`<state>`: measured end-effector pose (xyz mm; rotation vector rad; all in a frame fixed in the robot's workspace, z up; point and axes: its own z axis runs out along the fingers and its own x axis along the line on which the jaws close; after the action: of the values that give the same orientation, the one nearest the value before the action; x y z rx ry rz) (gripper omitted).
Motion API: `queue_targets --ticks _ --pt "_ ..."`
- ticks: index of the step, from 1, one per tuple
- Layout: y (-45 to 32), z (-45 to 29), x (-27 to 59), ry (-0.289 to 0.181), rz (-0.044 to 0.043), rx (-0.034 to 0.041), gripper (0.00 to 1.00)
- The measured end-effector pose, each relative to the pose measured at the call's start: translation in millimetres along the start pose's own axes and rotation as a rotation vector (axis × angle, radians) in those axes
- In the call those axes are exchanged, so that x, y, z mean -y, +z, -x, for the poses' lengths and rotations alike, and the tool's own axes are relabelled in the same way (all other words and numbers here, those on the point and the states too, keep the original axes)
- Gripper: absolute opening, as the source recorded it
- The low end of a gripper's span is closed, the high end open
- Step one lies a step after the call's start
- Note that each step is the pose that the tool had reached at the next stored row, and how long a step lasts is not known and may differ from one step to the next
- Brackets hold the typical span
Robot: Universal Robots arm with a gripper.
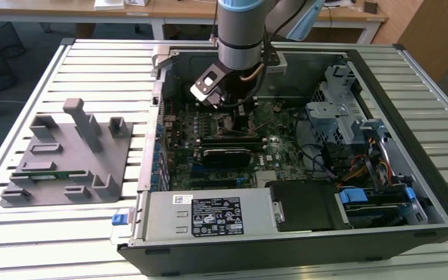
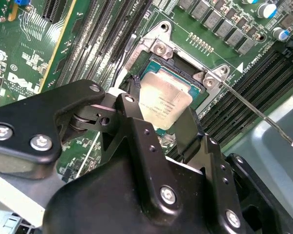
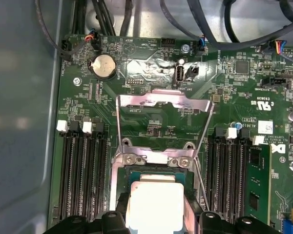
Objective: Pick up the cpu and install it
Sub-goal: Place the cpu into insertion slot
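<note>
— Half the job, roughly, is looking done. Do you agree?

— By my judgement, yes. In the exterior view the arm is reaching down into the open computer case (image 1: 286,259). The gripper (image 1: 228,108) is hanging low over the motherboard (image 1: 279,146), toward the far side of the case. Well off to the exterior view's left, a grey fixture (image 1: 60,146) is carrying a memory stick (image 1: 49,173).

— What is the second wrist view showing?

— The gripper (image 2: 161,111) is pinching the cpu (image 2: 163,102) by two opposite edges, its fingers (image 2: 132,122) pressing in on either side. The chip is hanging right at the open socket frame (image 2: 158,48), and the lever (image 2: 256,112) is lying released beside it. I cannot tell whether the chip is resting fully down in the socket.

— And the first wrist view?

— The cpu (image 3: 155,204) is showing a flat, square, silvery-grey top with a pale rim, and it is looking level and lined up with the socket. The load plate (image 3: 161,105) is standing open just beyond it. So the pickup is looking finished, while seating the chip, letting go of it and clamping the plate are not yet looking done.
</note>
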<state>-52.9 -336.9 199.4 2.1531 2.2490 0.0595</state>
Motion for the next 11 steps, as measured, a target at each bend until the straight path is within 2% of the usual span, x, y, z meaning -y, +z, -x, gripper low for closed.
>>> queue_targets --ticks 11 --pt "4.5 0.0 0.1 -0.002 -0.0002 -0.0007 0.53"
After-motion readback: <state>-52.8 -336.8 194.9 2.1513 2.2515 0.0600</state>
